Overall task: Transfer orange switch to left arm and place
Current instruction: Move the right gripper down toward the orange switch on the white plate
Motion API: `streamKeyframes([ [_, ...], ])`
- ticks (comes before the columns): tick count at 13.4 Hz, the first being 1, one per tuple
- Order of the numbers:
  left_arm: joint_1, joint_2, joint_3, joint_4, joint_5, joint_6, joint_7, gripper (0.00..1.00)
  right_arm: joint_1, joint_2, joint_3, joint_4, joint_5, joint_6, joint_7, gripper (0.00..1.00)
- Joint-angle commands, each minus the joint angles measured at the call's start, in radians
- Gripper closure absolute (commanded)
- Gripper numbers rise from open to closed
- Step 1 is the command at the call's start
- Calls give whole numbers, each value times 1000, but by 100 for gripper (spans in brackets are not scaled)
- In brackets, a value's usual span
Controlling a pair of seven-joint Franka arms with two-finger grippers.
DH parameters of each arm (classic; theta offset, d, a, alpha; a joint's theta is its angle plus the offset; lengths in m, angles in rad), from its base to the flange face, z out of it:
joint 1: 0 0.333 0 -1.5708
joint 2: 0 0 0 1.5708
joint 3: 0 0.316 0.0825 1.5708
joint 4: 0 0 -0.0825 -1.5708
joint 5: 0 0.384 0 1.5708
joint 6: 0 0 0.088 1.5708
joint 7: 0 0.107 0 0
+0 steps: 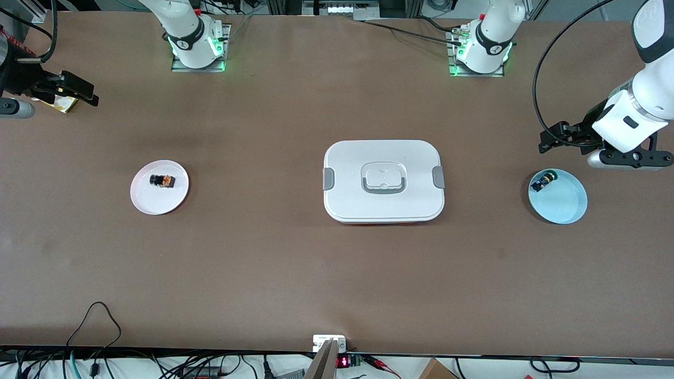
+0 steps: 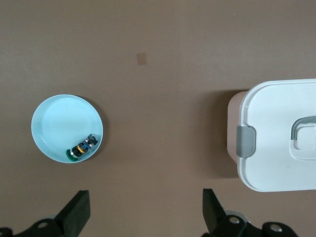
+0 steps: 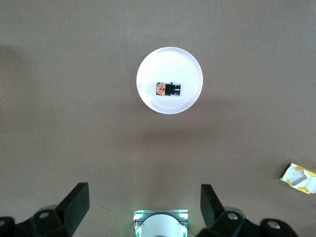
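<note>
right pincer [image 1: 79, 90] spread and empty, up over the tabletop [image 1: 295, 273] at the right arm's end; left pincer [image 1: 550, 141] likewise spread, hanging close to the blue plate [image 1: 566, 208]. orange switch [image 1: 162, 181] lies on its side on the white plate [image 1: 158, 202], untouched. box [image 1: 383, 180] sits between the plates. risk: a low carry across the middle clips the lid; a tiny round body may roll from the pinch. the front and right wrist views show a yellow scrap [image 3: 298, 177].
</note>
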Motion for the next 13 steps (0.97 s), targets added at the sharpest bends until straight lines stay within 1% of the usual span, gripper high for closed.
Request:
streamKeyframes([
  [1, -3, 13, -2, 25, 16, -17, -15, 0, -5, -1, -2, 16, -2, -21, -5, 0],
  [6, -3, 13, -2, 26, 18, -17, -15, 0, -4, 6, 0, 16, -8, -14, -7, 0],
  [8, -3, 21, -2, 41, 18, -17, -15, 0, -4, 12, 0, 16, -13, -5, -7, 0],
  [10, -3, 38, -2, 58, 18, -18, -12, 0, -5, 56, 0, 15, -16, 23, -5, 0],
  [13, -3, 36, -2, 60, 16, -40, -15, 0, -2, 130, 0, 16, -17, 104, -5, 0],
])
